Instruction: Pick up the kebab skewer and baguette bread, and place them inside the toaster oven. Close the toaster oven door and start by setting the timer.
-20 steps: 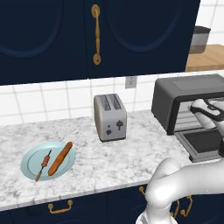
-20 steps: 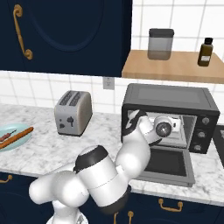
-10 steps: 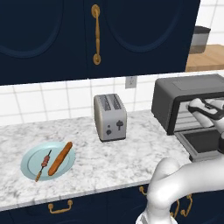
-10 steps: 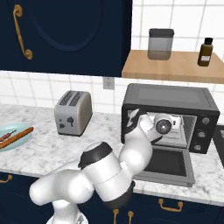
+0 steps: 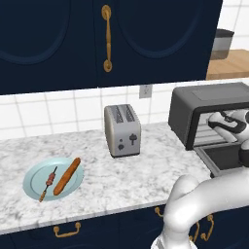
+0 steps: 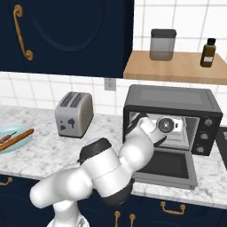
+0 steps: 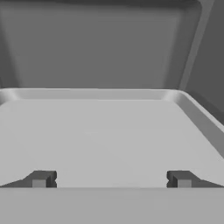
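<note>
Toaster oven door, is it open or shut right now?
Open. The toaster oven door lies folded down flat in front of the toaster oven, leaving the lit cavity exposed, with the gripper reaching inside.

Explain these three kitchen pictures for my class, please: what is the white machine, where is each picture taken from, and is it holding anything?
It is a white robot arm in a simulated kitchen. Two cameras sit behind it, left and right; the third rides on its hand. The claw is open and empty, reaching into the toaster oven, whose toaster oven door lies folded down. On the counter a blue plate carries the kebab skewer and baguette bread, beside a silver toaster.
</note>
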Robot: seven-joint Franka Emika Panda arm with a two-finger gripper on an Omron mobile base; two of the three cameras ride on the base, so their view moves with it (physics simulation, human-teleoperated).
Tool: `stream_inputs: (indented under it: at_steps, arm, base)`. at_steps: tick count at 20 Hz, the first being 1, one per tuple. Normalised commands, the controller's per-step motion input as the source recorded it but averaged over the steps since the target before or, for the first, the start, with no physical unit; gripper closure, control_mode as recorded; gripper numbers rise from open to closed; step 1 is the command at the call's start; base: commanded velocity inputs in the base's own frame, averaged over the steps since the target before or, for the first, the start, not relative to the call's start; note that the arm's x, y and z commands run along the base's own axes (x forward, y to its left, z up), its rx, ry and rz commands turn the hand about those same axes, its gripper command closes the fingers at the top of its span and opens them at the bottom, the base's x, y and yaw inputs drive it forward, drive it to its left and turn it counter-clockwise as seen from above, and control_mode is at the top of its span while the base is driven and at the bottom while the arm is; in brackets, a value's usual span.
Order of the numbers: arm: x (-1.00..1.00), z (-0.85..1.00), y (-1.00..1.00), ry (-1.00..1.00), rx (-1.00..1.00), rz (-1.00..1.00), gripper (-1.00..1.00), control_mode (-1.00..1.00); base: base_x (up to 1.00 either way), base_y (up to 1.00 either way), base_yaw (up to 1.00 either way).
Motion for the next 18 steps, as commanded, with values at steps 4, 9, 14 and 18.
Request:
stream_inputs:
  at_steps: [4, 9, 14, 18]
  arm:
    - [-0.47, -0.58, 0.00, 0.13, 0.00, 0.00, -1.00, -1.00]
    - [-0.75, -0.64, 0.00, 0.15, 0.00, 0.00, -1.00, -1.00]
    - [-0.68, -0.55, -0.01, 0.20, 0.00, 0.00, -1.00, -1.00]
    - [-0.61, -0.50, -0.06, 0.19, 0.00, 0.01, -1.00, -1.00]
  base:
    - [0.00, 0.00, 0.00]
    - [0.00, 0.00, 0.00]
    - [0.00, 0.00, 0.00]
    - [0.00, 0.00, 0.00]
